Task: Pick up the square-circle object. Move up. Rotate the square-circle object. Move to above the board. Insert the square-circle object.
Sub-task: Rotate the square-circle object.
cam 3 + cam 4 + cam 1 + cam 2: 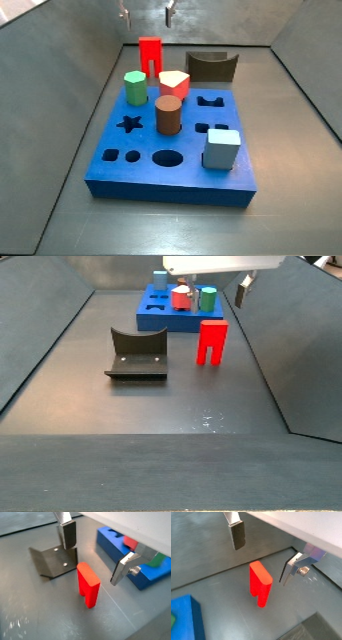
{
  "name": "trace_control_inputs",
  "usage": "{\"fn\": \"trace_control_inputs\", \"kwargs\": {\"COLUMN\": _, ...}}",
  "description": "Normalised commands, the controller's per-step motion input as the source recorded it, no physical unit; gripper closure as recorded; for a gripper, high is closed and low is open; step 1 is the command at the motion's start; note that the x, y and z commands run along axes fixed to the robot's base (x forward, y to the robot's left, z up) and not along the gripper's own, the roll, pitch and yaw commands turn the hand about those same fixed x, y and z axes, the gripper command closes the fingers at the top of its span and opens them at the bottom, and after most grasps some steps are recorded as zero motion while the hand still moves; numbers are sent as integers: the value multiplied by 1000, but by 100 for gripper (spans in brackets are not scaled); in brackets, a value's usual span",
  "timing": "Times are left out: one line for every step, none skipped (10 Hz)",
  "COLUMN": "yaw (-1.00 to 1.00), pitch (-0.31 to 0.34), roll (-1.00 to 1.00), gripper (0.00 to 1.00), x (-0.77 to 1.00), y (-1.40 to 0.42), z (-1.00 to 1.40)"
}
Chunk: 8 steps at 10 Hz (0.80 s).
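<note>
While hovering above square-circle object (87,586), gripper (93,553) spread wide, holding nothing. Still at pick-up step. Peg upright on floor just beside board (147,170), prongs down, untouched. Next: drop straight down, straddle peg, pinch. Counted: one red peg, one board, one fixture (135,354).

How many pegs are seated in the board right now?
4 in the blue board: green peg and short red pale-topped peg at the far end, brown cylinder mid-board, grey-blue block near the front. The square-circle object stands on the floor; the hand hangs above it.
</note>
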Motion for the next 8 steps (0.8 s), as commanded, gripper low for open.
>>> {"fn": "trace_control_inputs", "kwargs": {"yaw": 1000, "pitch": 3, "roll": -1, "gripper": 0, "x": 38, "y": 2, "z": -47}}
{"fn": "trace_control_inputs", "kwargs": {"yaw": 1000, "pitch": 3, "roll": -1, "gripper": 0, "x": 38, "y": 2, "z": -46}}
{"fn": "trace_control_inputs", "kwargs": {"yaw": 1000, "pitch": 3, "roll": 0, "gripper": 0, "x": 39, "y": 3, "z": -42}}
{"fn": "trace_control_inputs", "kwargs": {"yaw": 1000, "pitch": 3, "roll": 0, "gripper": 0, "x": 40, "y": 3, "z": -41}}
{"fn": "trace_control_inputs", "kwargs": {"yaw": 1000, "pitch": 3, "roll": 0, "gripper": 0, "x": 40, "y": 3, "z": -39}}
{"fn": "trace_control_inputs", "kwargs": {"yaw": 1000, "pitch": 3, "roll": 0, "gripper": 0, "x": 40, "y": 2, "z": -39}}
{"fn": "trace_control_inputs", "kwargs": {"yaw": 1000, "pitch": 3, "roll": 0, "gripper": 0, "x": 40, "y": 2, "z": -38}}
{"fn": "trace_control_inputs", "kwargs": {"yaw": 1000, "pitch": 3, "roll": 0, "gripper": 0, "x": 40, "y": 2, "z": -38}}
